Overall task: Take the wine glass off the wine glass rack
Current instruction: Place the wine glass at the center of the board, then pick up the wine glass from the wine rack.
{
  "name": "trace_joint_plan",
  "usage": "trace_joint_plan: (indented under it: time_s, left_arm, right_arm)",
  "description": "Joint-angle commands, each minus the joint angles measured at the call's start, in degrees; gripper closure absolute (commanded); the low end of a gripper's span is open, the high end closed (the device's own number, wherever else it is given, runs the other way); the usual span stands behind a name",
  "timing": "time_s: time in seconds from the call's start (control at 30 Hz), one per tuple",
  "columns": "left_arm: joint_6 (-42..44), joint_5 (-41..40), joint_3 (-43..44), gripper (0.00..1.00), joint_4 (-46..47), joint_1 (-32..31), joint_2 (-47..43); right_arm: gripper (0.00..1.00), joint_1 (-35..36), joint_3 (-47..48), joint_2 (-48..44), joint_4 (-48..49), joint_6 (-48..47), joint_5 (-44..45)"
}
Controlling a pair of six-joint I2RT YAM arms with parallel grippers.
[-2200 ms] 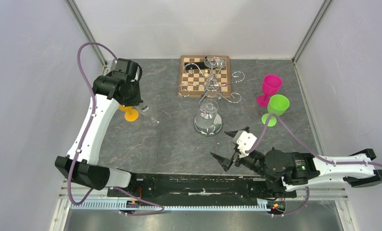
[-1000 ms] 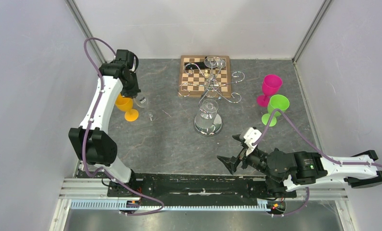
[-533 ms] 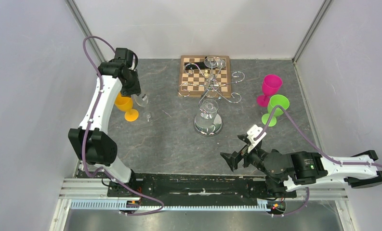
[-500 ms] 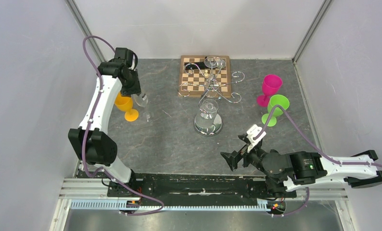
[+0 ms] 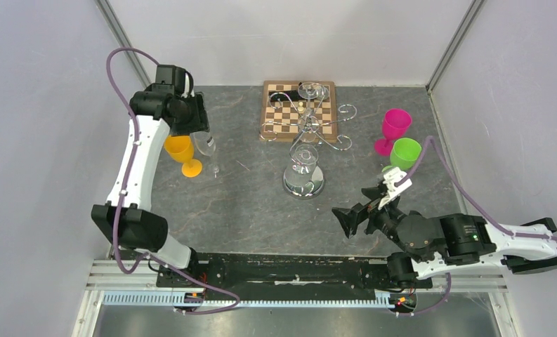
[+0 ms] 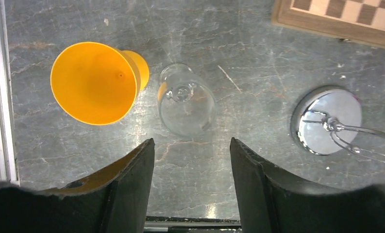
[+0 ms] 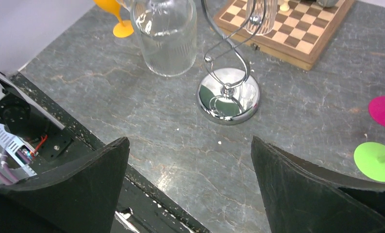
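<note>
A clear wine glass [image 6: 185, 99] stands upright on the table next to an orange goblet [image 6: 93, 82]. My left gripper [image 6: 190, 145] hangs open above it, its fingers apart from the glass. From above, that glass [image 5: 207, 147] is at the far left below the left gripper [image 5: 197, 132]. The wine glass rack [image 5: 303, 181], silver wire on a mirrored round base, stands mid-table. Two clear glasses hang from it, one near [image 7: 164, 36] and one further back [image 7: 260, 14]. My right gripper [image 7: 190, 141] is open and empty, high in front of the rack base [image 7: 228, 95].
A wooden chessboard [image 5: 300, 111] lies behind the rack. A pink goblet [image 5: 395, 126] and a green goblet [image 5: 404, 156] stand at the right, close to the right gripper [image 5: 365, 205]. Grey walls close in both sides and the back.
My left gripper went from shut on the clear glass to open, leaving it standing beside the orange goblet. The right arm moved rightward toward the green goblet.
</note>
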Motion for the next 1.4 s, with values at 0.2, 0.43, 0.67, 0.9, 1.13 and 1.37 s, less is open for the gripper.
trace_joint_plan:
  time_s: [0.2, 0.43, 0.67, 0.9, 1.13, 1.37]
  left_arm:
    - [1.6, 10.0, -2.4, 0.35, 2.1, -1.1, -12.2]
    - [1.3, 18.0, -8.4, 0.35, 4.8, -2.5, -19.1]
    - [0.2, 22.6, -14.3, 0.36, 8.0, -4.8, -25.0]
    - [0.3, 24.7, -16.7, 0.36, 8.8, -8.0, -28.4]
    - [-0.6, 28.5, -20.5, 0.37, 11.0, -9.4, -31.8]
    - [-0.8, 29.8, -22.1, 0.37, 11.7, -10.4, -34.0]
  right_arm:
    - [0.03, 0.1, 9.4, 2.9, 1.0, 3.0, 0.7]
    - [0.06, 0.1, 15.6, 5.6, 3.2, 7.0, -0.8]
    - [0.16, 0.1, 20.4, 8.5, 4.9, 11.1, 2.4]
    - [0.20, 0.1, 25.4, 13.8, 5.0, 14.5, 4.5]
    - [0.24, -0.6, 27.1, 16.0, 5.5, 15.8, 5.2]
    - [0.24, -12.1, 28.6, 20.4, 7.6, 11.8, -8.0]
